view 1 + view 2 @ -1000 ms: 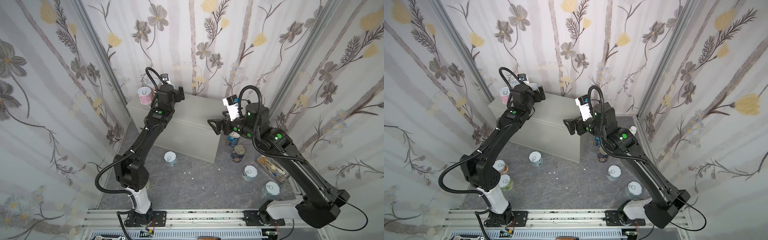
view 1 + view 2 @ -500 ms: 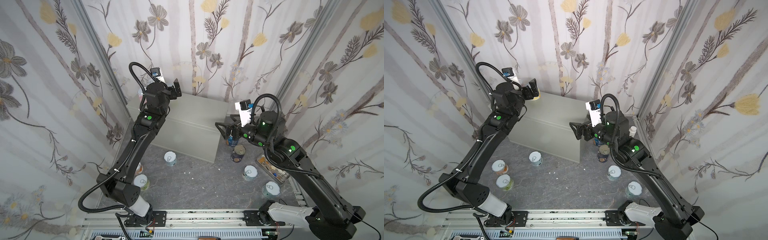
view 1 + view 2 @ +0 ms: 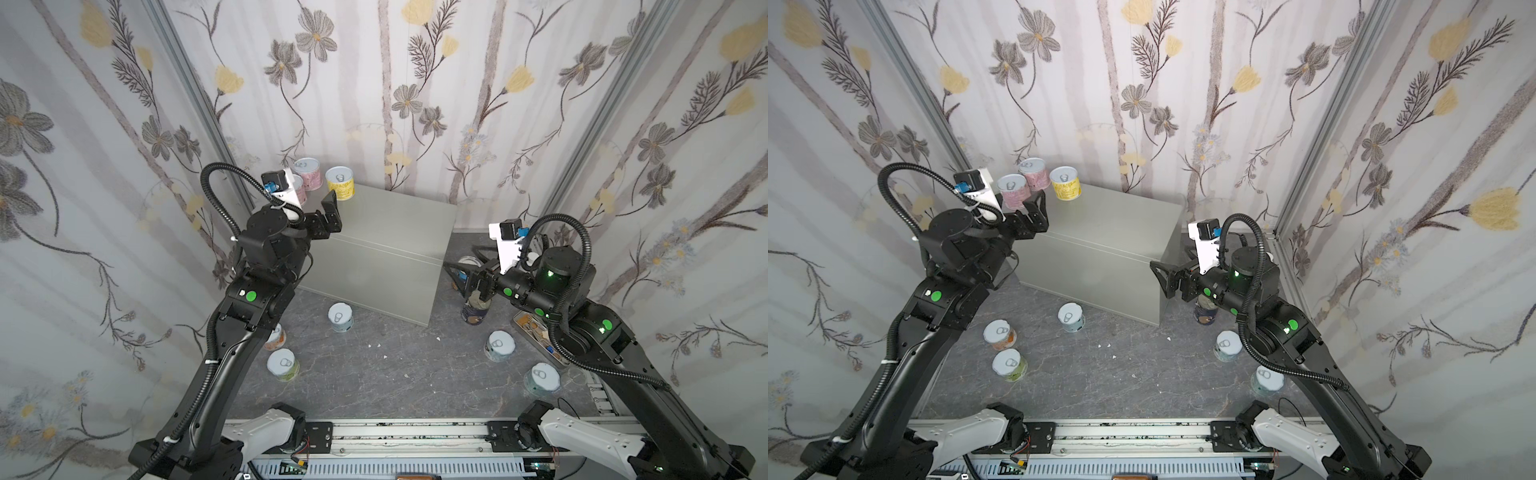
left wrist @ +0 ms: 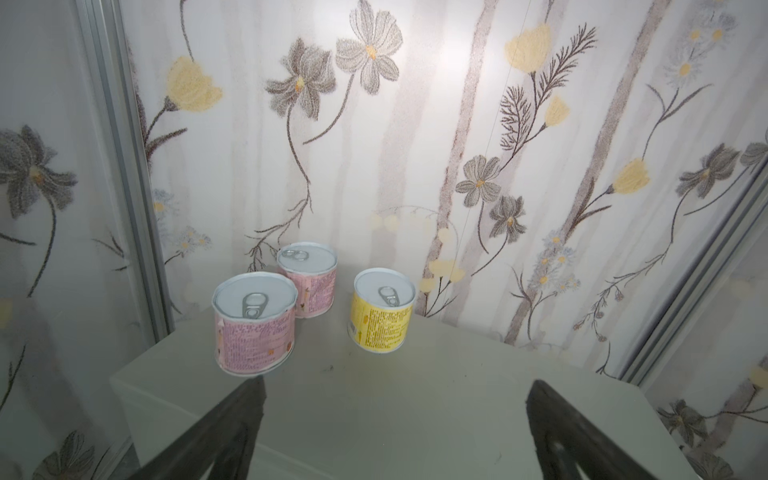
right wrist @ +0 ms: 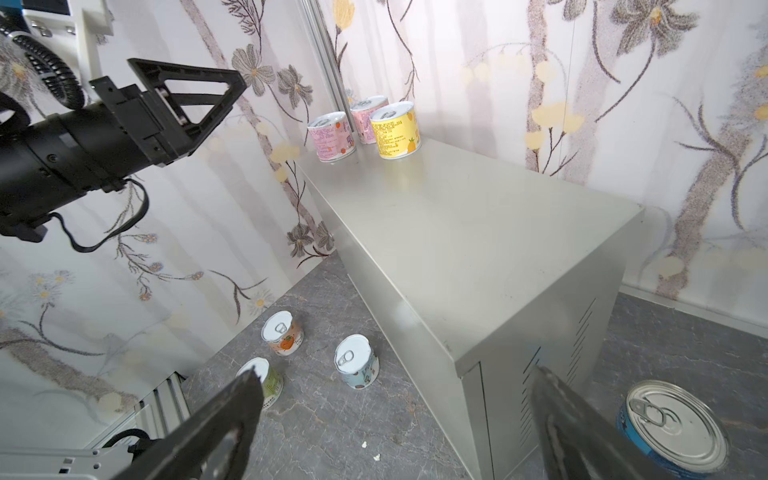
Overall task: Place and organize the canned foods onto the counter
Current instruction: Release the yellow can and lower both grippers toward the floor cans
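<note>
Left end effector (image 4: 398, 386) spread wide, pink can (image 4: 254, 328) just ahead, on counter (image 4: 436, 361)

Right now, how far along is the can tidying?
Done: two pink cans and a yellow can stand on the counter. In hand: nothing; left gripper and right gripper are open, empty. Left: five short cans, two taller cans on the floor.
</note>
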Robot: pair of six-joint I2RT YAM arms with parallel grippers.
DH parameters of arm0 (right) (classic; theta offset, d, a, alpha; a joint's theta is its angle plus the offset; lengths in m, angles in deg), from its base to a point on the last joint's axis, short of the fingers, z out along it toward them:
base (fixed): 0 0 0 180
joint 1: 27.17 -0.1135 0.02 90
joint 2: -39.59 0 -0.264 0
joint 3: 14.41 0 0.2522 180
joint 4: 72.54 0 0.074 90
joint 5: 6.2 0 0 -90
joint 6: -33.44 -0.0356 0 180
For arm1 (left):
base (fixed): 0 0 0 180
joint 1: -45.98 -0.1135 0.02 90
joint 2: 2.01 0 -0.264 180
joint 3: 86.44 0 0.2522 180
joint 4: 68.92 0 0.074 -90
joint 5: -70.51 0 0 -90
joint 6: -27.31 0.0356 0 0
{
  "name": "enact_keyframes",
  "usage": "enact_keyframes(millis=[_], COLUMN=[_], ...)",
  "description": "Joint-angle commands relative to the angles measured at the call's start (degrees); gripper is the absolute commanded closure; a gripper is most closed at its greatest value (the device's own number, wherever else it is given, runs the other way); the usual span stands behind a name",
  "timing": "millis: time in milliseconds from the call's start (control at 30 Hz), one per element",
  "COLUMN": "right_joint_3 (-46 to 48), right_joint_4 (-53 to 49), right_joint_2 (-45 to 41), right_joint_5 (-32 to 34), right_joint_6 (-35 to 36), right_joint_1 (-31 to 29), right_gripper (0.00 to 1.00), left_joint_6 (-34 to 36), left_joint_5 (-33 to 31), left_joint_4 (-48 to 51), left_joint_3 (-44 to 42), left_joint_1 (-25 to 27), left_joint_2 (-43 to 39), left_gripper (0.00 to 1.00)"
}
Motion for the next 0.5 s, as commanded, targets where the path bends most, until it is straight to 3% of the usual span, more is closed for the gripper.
enact_keyframes(millis=[0,467], right_joint_3=[3.7,24.6], right_joint_4=[1.5,5.2], right_joint_2=[-2.5,-16.8], right_joint_5=[2.3,7.5], right_joint_6=[-1.4,-8.8], right_joint_1=[0.0,0.0], right_gripper=[0.0,0.0], left_joint_6=[-1.6,-8.5], left_joint_5=[1.0,2.9], left_joint_4=[3.8,8.1], left_joint_3=[-4.4,-27.0], left_joint_1=[0.3,2.2], left_joint_2=[-4.3,-17.7], left_gripper=[0.0,0.0])
